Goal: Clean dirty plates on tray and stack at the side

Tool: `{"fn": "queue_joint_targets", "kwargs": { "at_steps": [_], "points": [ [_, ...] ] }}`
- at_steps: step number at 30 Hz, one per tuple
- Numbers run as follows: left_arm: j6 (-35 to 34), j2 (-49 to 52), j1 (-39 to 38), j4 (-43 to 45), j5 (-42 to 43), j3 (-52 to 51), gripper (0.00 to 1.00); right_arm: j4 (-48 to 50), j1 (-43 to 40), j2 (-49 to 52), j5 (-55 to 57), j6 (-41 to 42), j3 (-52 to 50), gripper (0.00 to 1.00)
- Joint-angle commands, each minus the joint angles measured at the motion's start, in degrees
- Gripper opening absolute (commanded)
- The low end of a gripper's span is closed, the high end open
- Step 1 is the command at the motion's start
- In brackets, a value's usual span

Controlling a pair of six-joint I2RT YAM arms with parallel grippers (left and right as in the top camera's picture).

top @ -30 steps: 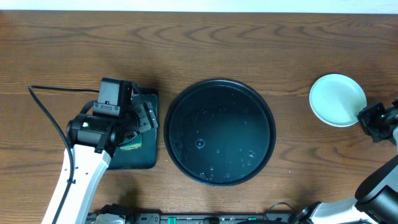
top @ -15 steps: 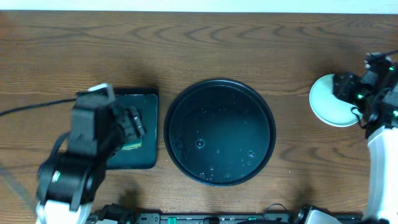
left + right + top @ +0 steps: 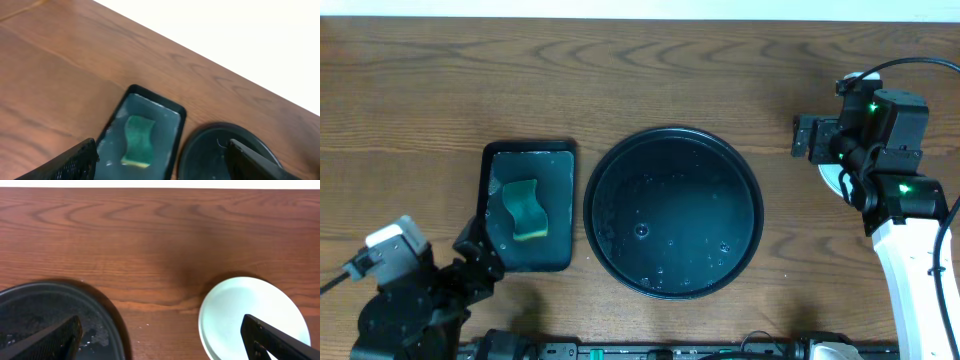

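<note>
**Plates stacked off tray, both claws spread**

Position: the plates (image 3: 250,315) sit on the bare counter (image 3: 640,70), right of the tray (image 3: 680,180) and well apart from it. The right wrist view shows a pale, clean top plate with a 2nd rim peeking out under its lower-left edge. I cannot tell how many lie in the stack. From overhead the right arm covers nearly all of it. The tray holds no plates, only droplets of water.

Claws: the right claw (image 3: 160,330) hangs above the counter between tray and stack, fingers spread wide, nothing between them. The left claw (image 3: 160,157) is spread too and empty, near the counter's front edge. It looks toward the small tray (image 3: 558,240), where the sponge (image 3: 525,208) lies in water.

Handling, as a judgement: the plates look stiff, light and shallow, with a smooth glossy face. They are likely damp from washing, so expect them to be slippery. They may chip if dropped or knocked against each other.

Where to grip: the rim is the only real hold, 1 finger over the lip and 1 under it. On the top plate the lower finger must slip into the thin gap above the plate beneath. A sideways push could slide the whole stack, so lift straight up.

Task reads as done or nearly so.
</note>
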Motion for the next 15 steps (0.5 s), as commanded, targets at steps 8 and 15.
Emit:
{"fn": "queue_joint_targets", "kwargs": {
  "at_steps": [8, 15],
  "points": [
    [-0.48, -1.03, -0.09, -1.36, -4.11, 0.9, 0.82, -6.23, 0.46, -0.42, 1.79, -0.24, 0.7, 0.99],
    [-0.48, -1.03, -0.09, -1.38, -4.09, 0.9, 0.82, -9.03, 0.46, -0.42, -0.35, 0.11, 0.7, 0.99]
  ]
}}
